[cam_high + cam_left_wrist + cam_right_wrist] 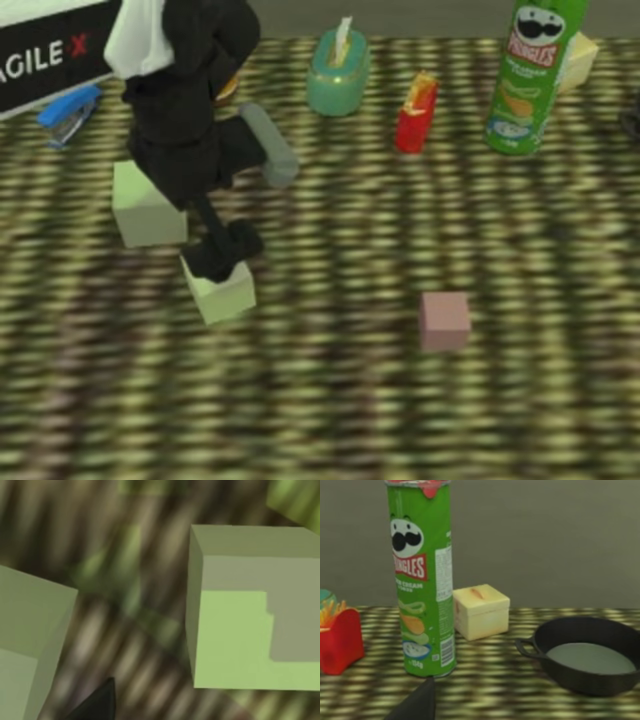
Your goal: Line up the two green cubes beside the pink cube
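The left end effector [222, 258] hangs low over the smaller green cube [222, 292] on the left half of the tabletop [330, 400], placed for a grasp from above. I cannot tell whether its fingers are apart or together: the arm hides them from the top view, and the left wrist view shows only one dark fingertip [97, 705] between two green faces.

The larger green cube [145, 208] sits just beside the smaller one, toward the back-left. The pink cube [445, 320] lies well apart on the right, so by my reading both green cubes still have to cross the tabletop, and the nearer, smaller one is the sensible first pick.

The right end effector is parked off the right edge, out of the top view; its camera faces the back row.

Readable writing: "PRINGLES" on the tall green can [530, 75], with "CREAM" beneath it in the right wrist view, and "AGILE X" on the left arm's own link at back-left.
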Action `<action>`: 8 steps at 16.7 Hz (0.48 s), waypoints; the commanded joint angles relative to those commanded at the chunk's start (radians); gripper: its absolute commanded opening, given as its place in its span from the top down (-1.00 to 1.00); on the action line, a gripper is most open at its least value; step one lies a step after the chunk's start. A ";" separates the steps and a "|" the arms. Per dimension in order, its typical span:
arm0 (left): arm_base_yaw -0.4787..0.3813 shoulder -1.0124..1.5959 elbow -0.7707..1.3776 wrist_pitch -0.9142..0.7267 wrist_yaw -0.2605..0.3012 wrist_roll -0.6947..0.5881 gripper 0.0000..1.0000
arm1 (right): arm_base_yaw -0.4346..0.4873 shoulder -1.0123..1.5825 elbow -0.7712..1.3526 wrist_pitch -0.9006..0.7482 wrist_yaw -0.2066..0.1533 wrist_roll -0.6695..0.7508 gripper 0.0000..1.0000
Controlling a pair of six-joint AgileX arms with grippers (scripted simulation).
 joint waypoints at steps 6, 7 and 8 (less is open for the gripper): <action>-0.002 0.071 -0.131 0.212 0.001 0.003 -1.00 | 0.000 0.000 0.000 0.000 0.000 0.000 -1.00; -0.002 0.086 -0.157 0.253 0.001 0.003 -1.00 | 0.000 0.000 0.000 0.000 0.000 0.000 -1.00; -0.002 0.098 -0.177 0.282 0.001 0.003 -1.00 | 0.000 0.000 0.000 0.000 0.000 0.000 -1.00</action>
